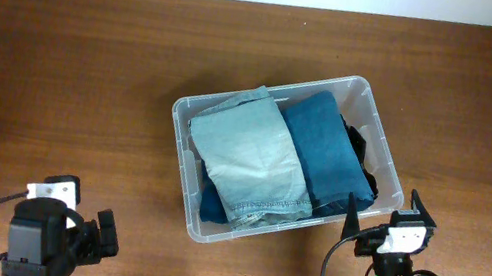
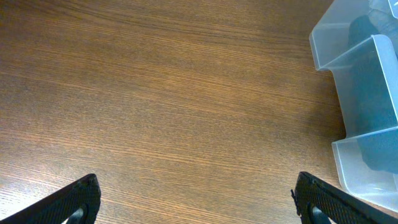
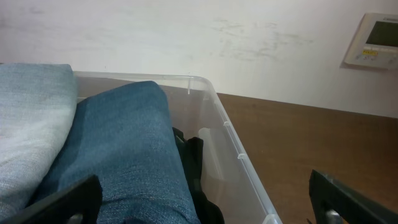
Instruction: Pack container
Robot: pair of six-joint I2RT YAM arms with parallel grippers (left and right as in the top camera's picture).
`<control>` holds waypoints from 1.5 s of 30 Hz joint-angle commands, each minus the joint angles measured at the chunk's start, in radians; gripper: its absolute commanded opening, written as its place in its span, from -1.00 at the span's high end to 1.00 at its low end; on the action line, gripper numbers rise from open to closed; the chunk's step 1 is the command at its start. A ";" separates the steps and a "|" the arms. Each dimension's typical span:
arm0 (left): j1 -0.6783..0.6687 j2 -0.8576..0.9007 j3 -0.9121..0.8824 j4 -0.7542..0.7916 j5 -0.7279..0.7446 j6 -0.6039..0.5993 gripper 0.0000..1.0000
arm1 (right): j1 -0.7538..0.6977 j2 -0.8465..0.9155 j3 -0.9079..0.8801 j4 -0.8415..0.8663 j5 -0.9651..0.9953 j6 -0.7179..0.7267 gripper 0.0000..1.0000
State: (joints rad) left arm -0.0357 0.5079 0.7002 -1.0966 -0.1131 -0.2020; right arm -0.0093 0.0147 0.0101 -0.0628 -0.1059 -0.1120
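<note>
A brown wooden table (image 1: 84, 79) fills the overhead view, with a white wall (image 3: 186, 37) beyond its far edge. The container (image 1: 182, 152) sits skewed near the table's middle, right of centre. Inside it, folded light-blue denim (image 1: 251, 164) lies beside folded dark-blue denim (image 1: 325, 152), and a black garment (image 1: 366, 175) is wedged against the right wall. The right gripper (image 3: 205, 186) is at the container's near right corner, jaws spread wide and empty. The left gripper (image 2: 196, 193) hangs over bare wood well to the container's near left, jaws also wide and empty. A small control panel (image 3: 373, 40) is mounted on the wall.
</note>
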 commanded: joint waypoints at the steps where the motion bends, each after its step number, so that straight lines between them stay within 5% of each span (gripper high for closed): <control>1: 0.006 -0.027 -0.002 0.000 -0.015 -0.006 -0.99 | 0.003 -0.009 -0.005 -0.004 -0.014 -0.008 -0.97; 9: 0.006 -0.171 -0.046 0.063 -0.074 -0.005 -0.99 | 0.003 -0.009 -0.005 -0.004 -0.014 -0.007 -0.97; 13: 0.006 -0.275 -0.137 0.300 -0.130 0.036 -0.99 | 0.003 -0.009 -0.005 -0.004 -0.014 -0.007 -0.97; 19: 0.006 -0.397 -0.327 0.768 -0.012 0.334 -0.99 | 0.003 -0.009 -0.005 -0.004 -0.014 -0.008 -0.97; 31: 0.006 -0.503 -0.680 1.302 -0.006 0.338 -0.99 | 0.003 -0.009 -0.005 -0.004 -0.014 -0.007 -0.97; 37: 0.004 -0.503 -0.691 1.209 0.023 0.338 -0.99 | 0.003 -0.009 -0.005 -0.004 -0.014 -0.007 -0.97; 41: 0.004 -0.503 -0.691 1.010 0.024 0.339 -0.99 | 0.003 -0.009 -0.005 -0.004 -0.014 -0.008 -0.97; 45: 0.004 -0.487 -0.690 1.018 0.027 0.338 -0.99 | 0.003 -0.009 -0.005 -0.004 -0.014 -0.007 -0.97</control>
State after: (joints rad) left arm -0.0357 0.0212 0.0113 -0.0692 -0.1009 0.1177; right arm -0.0093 0.0147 0.0101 -0.0628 -0.1062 -0.1139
